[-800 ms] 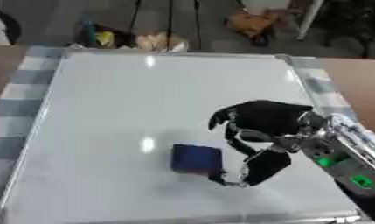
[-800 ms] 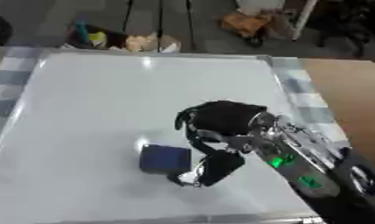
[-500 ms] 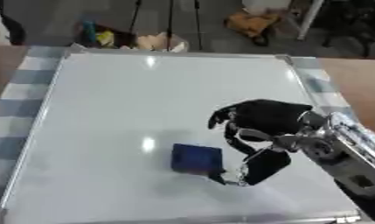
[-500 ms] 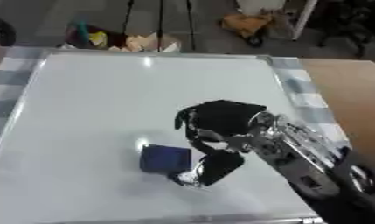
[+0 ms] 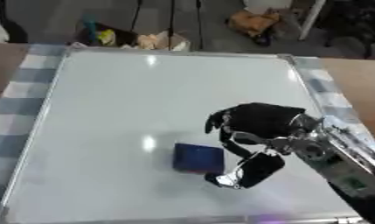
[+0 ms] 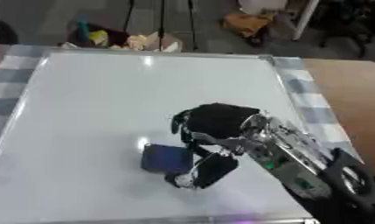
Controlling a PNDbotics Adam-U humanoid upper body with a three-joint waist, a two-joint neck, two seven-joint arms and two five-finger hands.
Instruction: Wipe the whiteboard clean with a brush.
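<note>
A large whiteboard [image 5: 129, 100] lies flat on the table and fills most of both views; I see no marks on it. A dark blue rectangular brush [image 5: 199, 158] lies on the board's lower middle. My right hand [image 5: 259, 127] comes in from the lower right and hovers just right of the brush, fingers curled downward and thumb [image 5: 248, 173] reaching under toward the brush's near right corner. The fingers stand beside the brush, not closed round it. The left hand shows in neither view.
The board rests on a blue and grey checked cloth [image 5: 22, 87] over a wooden table [image 5: 358, 83]. Beyond the far edge are stand legs, a box and bags on the floor [image 5: 159, 39]. The board's metal frame [image 5: 182, 218] runs along the near edge.
The hand and brush keep nearly the same places; only the thumb has edged slightly closer to the brush.
</note>
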